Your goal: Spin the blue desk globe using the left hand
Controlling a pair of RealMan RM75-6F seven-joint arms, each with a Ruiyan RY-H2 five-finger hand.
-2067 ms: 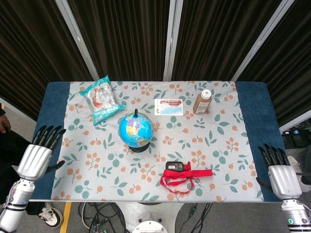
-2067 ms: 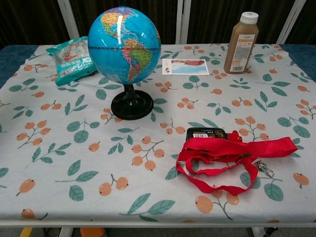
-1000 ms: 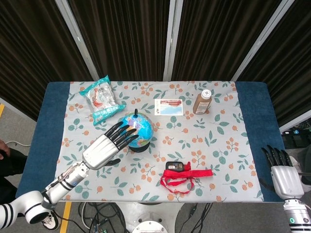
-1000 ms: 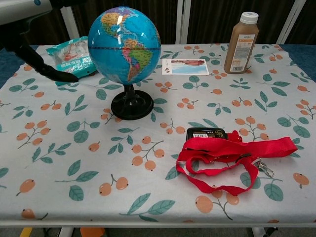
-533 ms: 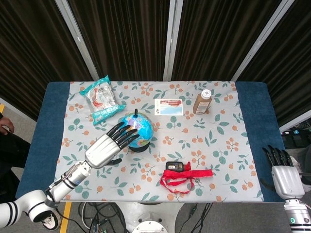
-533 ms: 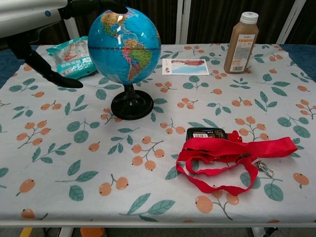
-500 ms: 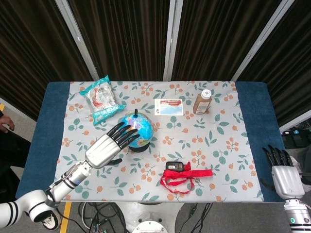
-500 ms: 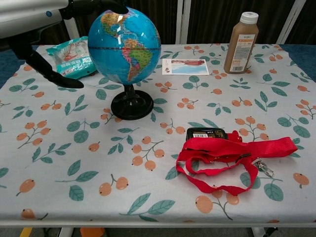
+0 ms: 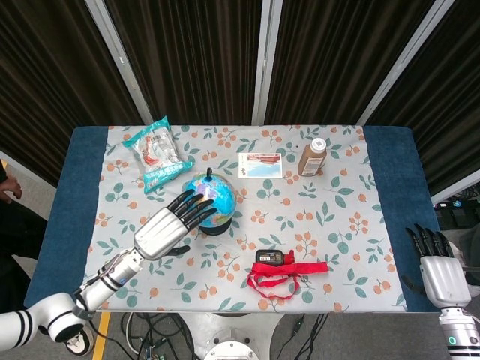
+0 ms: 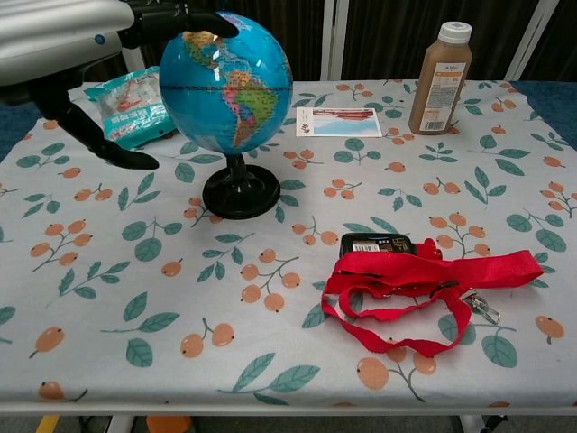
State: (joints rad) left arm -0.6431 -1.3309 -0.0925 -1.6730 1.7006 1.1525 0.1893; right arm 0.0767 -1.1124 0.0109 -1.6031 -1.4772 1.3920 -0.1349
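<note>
Step in hand: you were at the reach-and-contact stage. No spin could be judged from these views.

Nearest, at the table's (image 9: 82, 195) front edge around 5 o'clock in the head view, your right robot hand (image 9: 435, 268) sat parked off the corner, fingers straight and apart, holding nothing. It played no part.

Closer to centre front, the red lanyard (image 10: 410, 290) and the small black device (image 10: 377, 243) it touches lay at 5 o'clock from the globe, well apart from its base.

Your left robot hand (image 9: 171, 221) came in from 7 o'clock, palm down, fingers spread and extended, gripping nothing. In the head view its fingertips (image 9: 201, 204) overlapped the near left side of the blue desk globe (image 10: 226, 83). In the chest view dark fingers (image 10: 185, 20) lay over the top left of the sphere, at about 11 o'clock on it. Touching or just above: could not tell for sure.

The globe stood upright on its black base (image 10: 240, 191), left of the table's centre, the sphere tilted on its axis as built.

Next move, as judged: you needed light fingertip pressure on the sphere's upper side, then a sideways sweep across the surface, not a push down. Too much downward or outward force risked tipping the stand.

Farther back: the snack packets (image 9: 156, 156) at 10 o'clock from the globe, the card (image 9: 260, 165) at 1 o'clock, the brown bottle (image 9: 312, 157) at 2 o'clock, all apart from the hand's path.
</note>
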